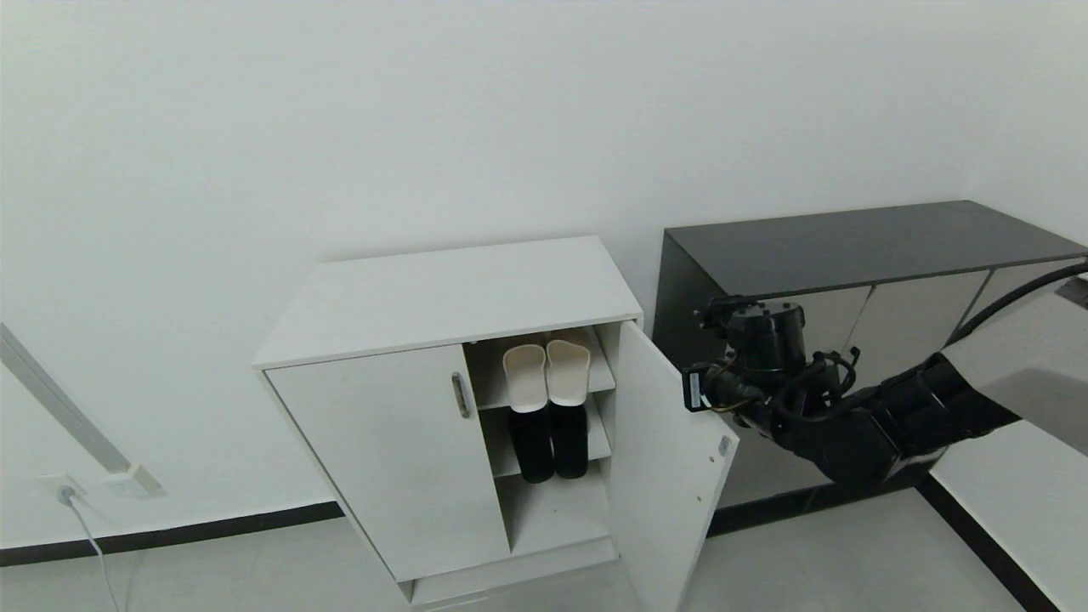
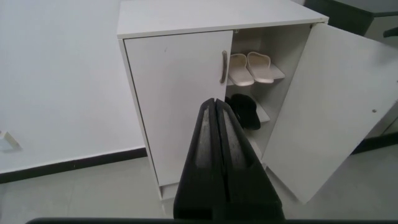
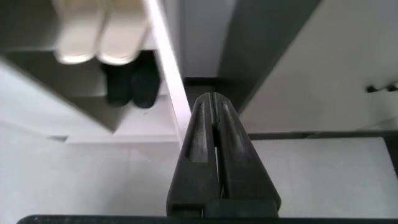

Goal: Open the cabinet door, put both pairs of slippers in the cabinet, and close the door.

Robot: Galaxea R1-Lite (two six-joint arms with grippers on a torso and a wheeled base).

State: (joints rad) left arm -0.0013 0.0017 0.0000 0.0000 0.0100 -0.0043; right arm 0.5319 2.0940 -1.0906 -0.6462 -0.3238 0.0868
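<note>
White laminate, smooth and matt, covers the boxy cabinet (image 1: 442,293), which stands against a bare pale wall (image 1: 510,110) on a floor (image 1: 816,561) of large grey tiles. A black skirting strip (image 1: 170,535) runs along the foot of the wall. A dark-topped sideboard (image 1: 850,242) stands just beside the cabinet.

The cabinet's left door (image 1: 391,450) is closed and carries a slim metal handle (image 1: 460,395). The right door (image 1: 667,463) swings wide open. Inside, a pair of cream slippers (image 1: 546,374) lies on the upper shelf, soles down. A pair of black slippers (image 1: 548,442) sits on the shelf below. The open door leaves the right part of the shelves in view.

The right gripper (image 3: 215,98) has its fingers pressed flat together, empty, close by the open door's outer edge. I cannot tell whether it touches the door. In the head view its tip is hidden behind the door. The left gripper (image 2: 215,102) is also closed on nothing and points at the closed door from well back.

A wall socket (image 1: 64,490) with a trailing cable sits low by the skirting.
</note>
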